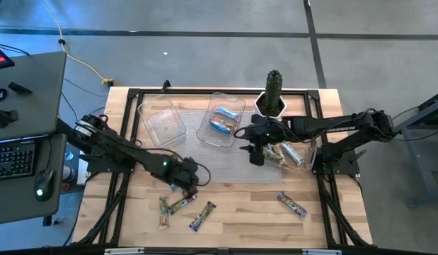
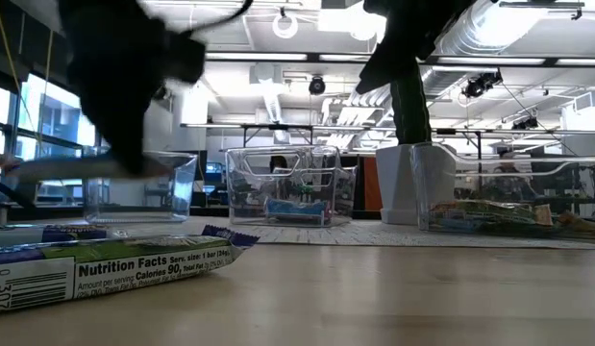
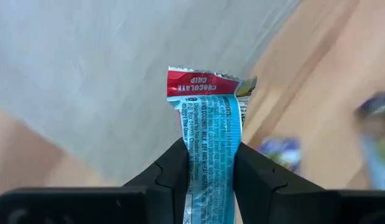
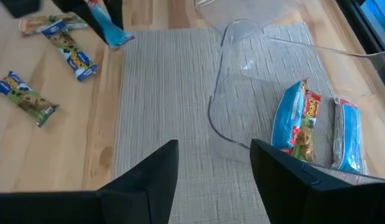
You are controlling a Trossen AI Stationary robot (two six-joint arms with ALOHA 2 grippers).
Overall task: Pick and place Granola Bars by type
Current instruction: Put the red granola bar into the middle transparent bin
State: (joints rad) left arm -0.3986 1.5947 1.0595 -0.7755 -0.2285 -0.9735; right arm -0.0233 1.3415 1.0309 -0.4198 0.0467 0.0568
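Light blue wrapper with a red end strip – that's the granola bar (image 3: 208,134) sitting between the left gripper's (image 3: 208,177) two dark fingers (image 3: 173,171) in the left wrist view. Both pads press against the bar's long sides, one on each side, and most of the bar sticks out past the fingertips, with the crimped red end farthest from the gripper. So the fingers are narrow and clamped on that bar. From above, the left gripper (image 1: 185,181) is over the bare wood near the front of the table, just off the edge of the grey mat (image 1: 226,159).

Near it on the wood lie loose bars: a green-tan pair (image 1: 173,205) touching each other, and a purple one (image 1: 202,215) just beside them. Another bar (image 1: 291,205) lies well apart, toward the right front.

The right gripper (image 1: 257,150) hangs over the mat between the middle clear tray (image 1: 217,134) and the right-hand tray (image 1: 307,145). Its fingers (image 4: 148,171) stand wide apart with nothing between them – only mat and the tray's rim show in the gap. The middle tray holds light blue bars (image 4: 298,121), lying side by side. The right tray holds a few more bars (image 1: 279,154). A third clear tray (image 1: 160,120) sits farther left on the table, and a small cactus in a white pot (image 1: 273,95) stands at the back edge.
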